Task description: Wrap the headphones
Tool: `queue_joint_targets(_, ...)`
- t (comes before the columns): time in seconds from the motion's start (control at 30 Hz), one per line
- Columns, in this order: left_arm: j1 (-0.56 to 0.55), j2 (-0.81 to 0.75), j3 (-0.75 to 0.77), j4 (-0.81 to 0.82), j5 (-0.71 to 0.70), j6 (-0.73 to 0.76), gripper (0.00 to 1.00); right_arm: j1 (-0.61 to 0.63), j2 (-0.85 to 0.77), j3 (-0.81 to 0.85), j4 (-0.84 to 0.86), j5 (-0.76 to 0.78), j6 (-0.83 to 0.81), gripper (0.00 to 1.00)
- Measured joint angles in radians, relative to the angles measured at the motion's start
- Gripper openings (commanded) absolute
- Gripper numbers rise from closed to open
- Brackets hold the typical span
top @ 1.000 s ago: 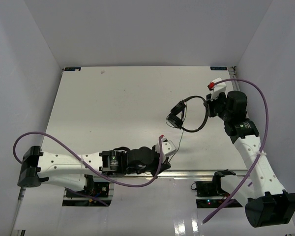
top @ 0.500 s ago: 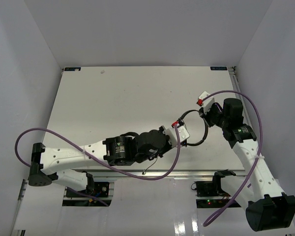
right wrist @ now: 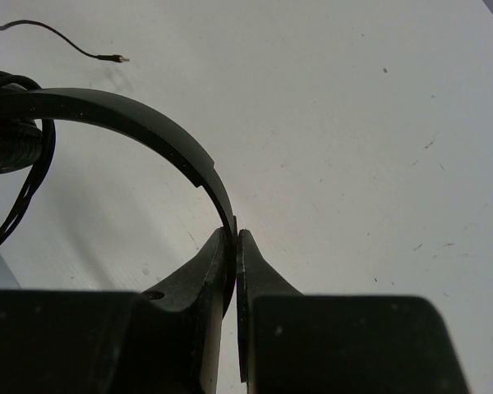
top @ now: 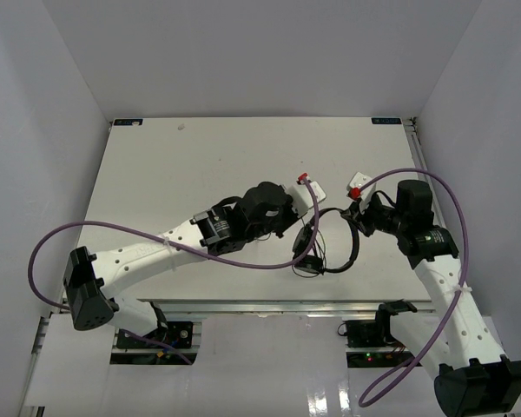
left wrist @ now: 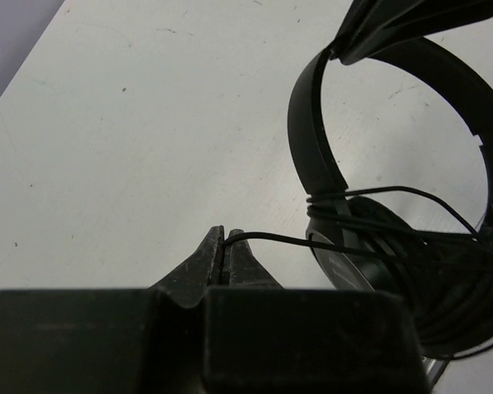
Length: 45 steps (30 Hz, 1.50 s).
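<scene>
- The left gripper (left wrist: 224,245) has its jaws pinched together on the thin black cord (left wrist: 271,238), which runs from their tips to the round padded ear cups (left wrist: 370,246) just beyond.
- The right gripper (right wrist: 234,246) has its jaws clamped on the curved headband (right wrist: 131,115) of the black over-ear headphones (left wrist: 308,139), which arches left from the tips.

the headphones (left wrist: 306,139) run off the left wrist view's right edge.

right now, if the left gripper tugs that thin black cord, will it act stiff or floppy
Likely floppy: the cord looks straight only where the left gripper pinches it taut toward the ear cup; its plug end trails in a loose curve. Being thin, its loops could slip off the headband if tension drops.
</scene>
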Motion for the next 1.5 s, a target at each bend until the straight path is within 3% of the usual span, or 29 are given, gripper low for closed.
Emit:
queue_joint_targets(0.5, 0.15, 0.026, -0.119, 0.156, 0.345, -0.093, 0.02, -0.002, -0.011, 0.003, -0.038, -0.118, 0.097, 0.08)
queue_joint_targets(0.6, 0.158, 0.025, -0.196, 0.224, 0.394, -0.136, 0.15, -0.002, -0.007, 0.011, -0.044, -0.138, 0.126, 0.08)
queue_joint_targets(0.93, 0.259, -0.141, -0.516, 0.548, 0.518, -0.335, 0.46, 0.0, 0.033, 0.073, -0.058, -0.251, 0.221, 0.08)
queue_joint_targets(1.13, 0.273, -0.175, -0.689, 0.806, 0.631, -0.443, 0.54, 0.0, 0.062, 0.125, -0.059, -0.304, 0.285, 0.08)
queue_joint_targets(1.5, 0.273, -0.024, -0.831, 1.175, 0.762, -0.579, 0.67, 0.0, 0.126, 0.247, -0.059, -0.316, 0.364, 0.08)
